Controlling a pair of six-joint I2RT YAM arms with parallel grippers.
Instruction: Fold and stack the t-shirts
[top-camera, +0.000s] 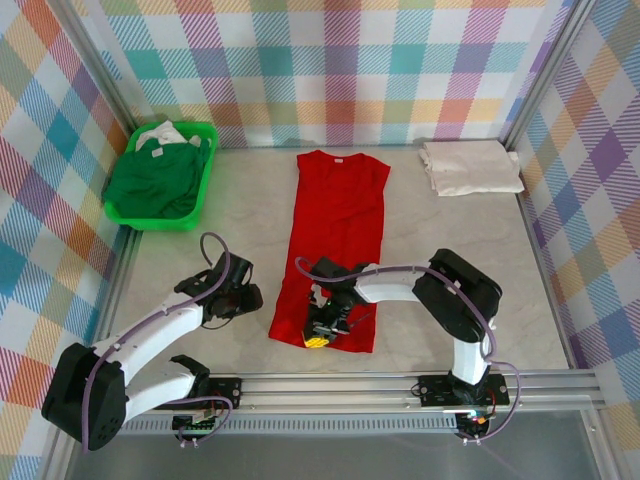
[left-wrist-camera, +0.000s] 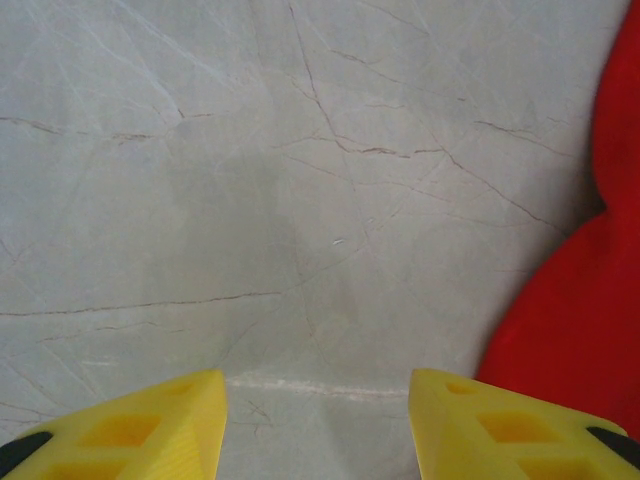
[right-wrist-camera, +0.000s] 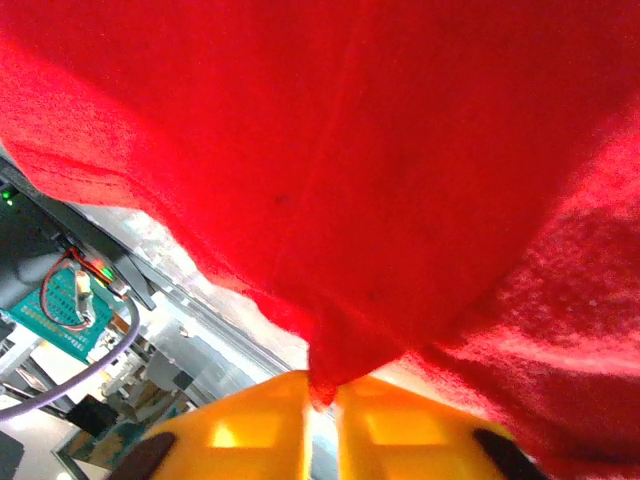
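The red t-shirt (top-camera: 340, 220) lies as a long narrow strip down the middle of the bench (top-camera: 450, 240), collar toward the far edge and hem toward the near edge. Its sleeves appear to be turned in already, which suggests the lengthwise fold is done and the crosswise fold comes next.

The right hand (top-camera: 322, 328) sits at the near-left part of the hem. In its wrist view the yellow fingers (right-wrist-camera: 250, 415) are together, clamped on a pinched ridge of red cloth that hangs up and away from them. That grip at the hem would let the arm carry the near end toward the collar.

The left hand (top-camera: 243, 298) hovers over bare bench just beside the shirt's left edge. Its fingers are apart with nothing between them, and the red cloth reaches only the right margin of its wrist view. It looks placed to take the other hem corner or to steady the cloth.

At the far-left corner stands the green plastic basket (top-camera: 150, 220), holding the crumpled dark green t-shirt (top-camera: 150, 180) with a white garment (top-camera: 165, 133) bunched against its far wall. The cream-white t-shirt (top-camera: 470, 167) lies folded at the far-right corner, well apart from the red one, probably as the base of the stack.
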